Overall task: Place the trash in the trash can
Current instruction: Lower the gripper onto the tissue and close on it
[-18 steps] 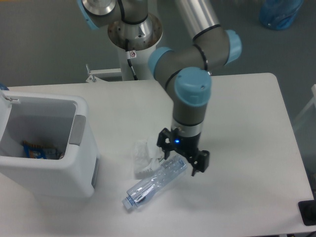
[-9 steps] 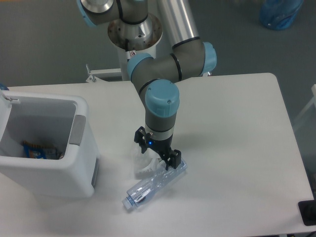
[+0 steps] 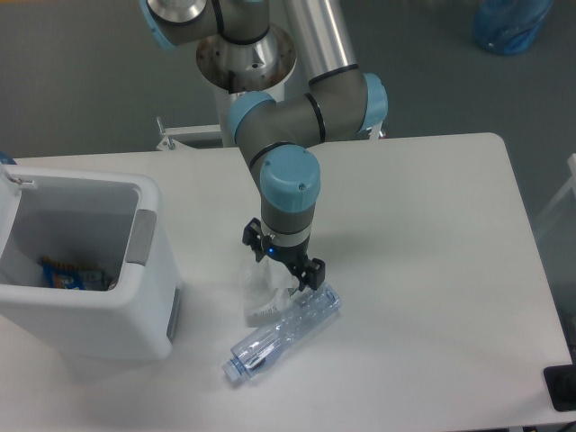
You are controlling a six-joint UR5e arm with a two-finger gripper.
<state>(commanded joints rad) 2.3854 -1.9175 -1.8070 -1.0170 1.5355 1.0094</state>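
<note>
Claw spread above plastic wad; bottle lies diagonally, cap lower-left.

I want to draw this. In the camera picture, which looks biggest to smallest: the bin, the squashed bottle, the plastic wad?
1. White trash bin
2. Crushed plastic bottle
3. Crumpled plastic wad, partly hidden behind the fingers

No text, brand or number can be read anywhere. A small label is seen on the robot's base column, but its marks are too small to be made out.

White table; blue bag on floor.
</note>
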